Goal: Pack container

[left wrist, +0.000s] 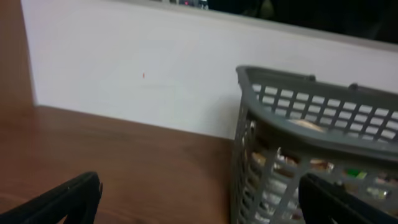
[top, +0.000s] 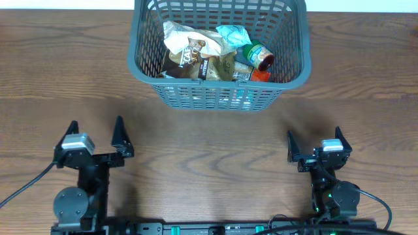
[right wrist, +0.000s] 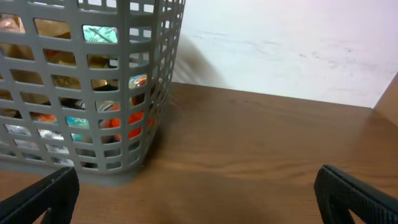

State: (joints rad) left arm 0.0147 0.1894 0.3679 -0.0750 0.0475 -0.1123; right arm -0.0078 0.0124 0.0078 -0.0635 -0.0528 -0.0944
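The container (top: 290, 72) is a grey lattice basket at the back middle of the table, holding several packets (top: 192, 52) and a green-lidded jar (top: 257, 55). Its corner shows in the left wrist view (left wrist: 267, 106) and its slotted wall in the right wrist view (right wrist: 134, 93). My left gripper (top: 96, 135) stands open near the front left, well short of the basket, nothing between its fingers. My right gripper (top: 313, 141) is open at the front right, also empty. In the wrist views both grippers (left wrist: 199, 202) (right wrist: 196, 193) hover over bare wood.
A white wall (left wrist: 137, 68) runs behind the wooden table (top: 209, 143). Black cables (top: 26, 186) trail from the arm bases along the front edge.
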